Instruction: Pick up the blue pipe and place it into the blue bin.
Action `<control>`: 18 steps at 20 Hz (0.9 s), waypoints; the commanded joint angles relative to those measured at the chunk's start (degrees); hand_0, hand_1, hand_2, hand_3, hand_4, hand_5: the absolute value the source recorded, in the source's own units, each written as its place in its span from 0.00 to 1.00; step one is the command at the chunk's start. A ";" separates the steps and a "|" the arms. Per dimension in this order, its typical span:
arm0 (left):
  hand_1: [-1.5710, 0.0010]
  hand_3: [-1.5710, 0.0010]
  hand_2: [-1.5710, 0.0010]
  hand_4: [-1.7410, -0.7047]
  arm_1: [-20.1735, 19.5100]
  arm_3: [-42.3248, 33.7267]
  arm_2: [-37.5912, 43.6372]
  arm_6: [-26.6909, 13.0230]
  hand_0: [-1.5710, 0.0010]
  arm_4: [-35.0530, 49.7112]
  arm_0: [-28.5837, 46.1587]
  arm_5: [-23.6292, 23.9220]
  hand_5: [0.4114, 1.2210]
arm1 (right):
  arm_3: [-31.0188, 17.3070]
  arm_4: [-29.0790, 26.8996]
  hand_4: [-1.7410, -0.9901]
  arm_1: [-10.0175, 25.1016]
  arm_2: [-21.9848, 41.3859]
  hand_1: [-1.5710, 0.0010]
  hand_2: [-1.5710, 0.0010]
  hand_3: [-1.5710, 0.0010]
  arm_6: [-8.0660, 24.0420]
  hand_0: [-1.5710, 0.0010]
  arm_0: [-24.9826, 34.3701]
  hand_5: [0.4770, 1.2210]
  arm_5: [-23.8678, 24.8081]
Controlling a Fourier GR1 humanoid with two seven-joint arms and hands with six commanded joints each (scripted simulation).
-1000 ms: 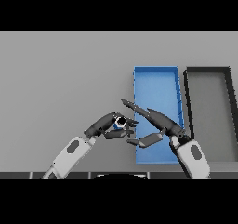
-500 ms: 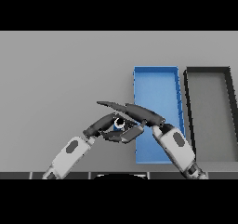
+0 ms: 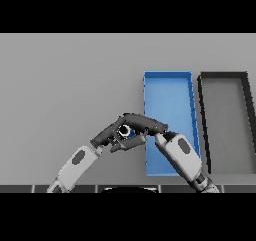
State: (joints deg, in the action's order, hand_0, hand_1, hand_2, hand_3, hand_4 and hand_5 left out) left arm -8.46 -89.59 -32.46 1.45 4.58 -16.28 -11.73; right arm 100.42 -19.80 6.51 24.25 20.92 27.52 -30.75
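The blue pipe (image 3: 127, 132) is a short piece seen end-on, just left of the blue bin (image 3: 168, 85), near the table's front. My left hand (image 3: 104, 136) comes in from the lower left with its fingers curled round the pipe. My right hand (image 3: 141, 122) reaches leftward from the lower right, across the middle of the bin's left edge. Its fingers are curled round the pipe and its thumb sits below it. Most of the pipe is hidden between the two hands.
A dark grey bin (image 3: 224, 77) stands right beside the blue bin, on its right. My right forearm (image 3: 180, 154) covers the blue bin's near end. Grey table (image 3: 65, 80) stretches to the left and behind.
My right hand has swung left from above the blue bin and now covers the pipe. The left hand and the pipe have barely moved.
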 commanded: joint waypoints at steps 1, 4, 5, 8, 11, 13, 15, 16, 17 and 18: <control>0.14 0.16 0.20 0.05 0.59 0.51 0.42 0.57 0.13 0.84 -0.01 -0.40 1.00 | -0.56 1.09 0.39 -0.16 -0.13 0.12 0.11 0.16 -1.12 0.11 0.28 0.66 0.22; 0.07 0.08 0.13 0.03 0.13 0.50 1.07 0.62 0.07 1.82 -0.23 -1.04 1.00 | -0.21 5.76 0.38 1.11 0.86 0.06 0.06 0.08 -5.71 0.06 0.93 0.83 -0.36; 0.06 0.07 0.11 0.02 -0.16 0.05 1.07 0.92 0.05 1.95 0.32 -0.79 1.00 | -0.03 5.39 0.37 1.45 0.82 0.05 0.05 0.07 -4.90 0.05 1.31 0.86 -0.67; 0.14 0.15 0.22 0.09 -0.65 0.33 0.76 2.51 0.09 1.95 0.06 -0.22 1.00 | 0.27 4.40 0.35 0.31 0.21 0.02 0.02 0.03 -4.64 0.02 0.42 0.93 0.10; 0.56 0.57 0.60 0.42 -4.04 0.15 -0.78 4.85 0.53 -3.32 -1.37 -2.50 1.00 | 1.40 3.20 0.34 -0.49 -0.07 0.01 0.01 0.02 -2.18 0.01 -0.42 0.96 -0.28; 0.72 0.72 0.75 0.58 -4.47 0.73 -1.25 4.88 0.70 -5.59 -1.72 -3.43 0.96 | 1.53 4.35 0.33 -1.10 -0.61 0.01 0.01 0.01 -0.49 0.01 -0.63 0.98 -0.97; 0.82 0.82 0.84 0.68 -4.93 0.64 -1.33 4.92 0.81 -6.81 -1.27 -3.23 0.75 | 2.05 4.78 0.33 -2.69 -0.68 0.01 0.00 0.01 -0.42 0.01 -0.98 0.99 -1.87; 0.86 0.86 0.87 0.72 -4.96 0.72 -1.27 3.67 0.85 -6.91 -1.22 -2.86 0.64 | 2.20 4.76 0.33 -2.88 -1.40 0.00 0.00 0.01 -1.67 0.00 -1.04 0.99 -2.28; 0.88 0.89 0.90 0.75 -5.16 1.03 -1.37 2.69 0.88 -7.37 -1.13 -2.63 0.54 | 2.17 5.72 0.33 -3.26 -1.34 0.00 0.00 0.00 -2.87 0.00 -1.64 0.99 -2.69; 0.91 0.91 0.92 0.77 -5.28 0.95 -1.42 1.60 0.90 -7.48 -1.26 -2.54 0.46 | 1.93 6.54 0.33 -3.76 -1.50 0.00 0.00 0.00 -2.93 0.00 -1.51 0.99 -2.89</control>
State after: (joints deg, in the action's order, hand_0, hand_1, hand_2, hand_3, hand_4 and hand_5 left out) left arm -13.74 -88.64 -33.85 3.04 -2.89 -17.56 -14.24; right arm 102.34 -13.18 2.74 22.76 18.14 26.00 -33.77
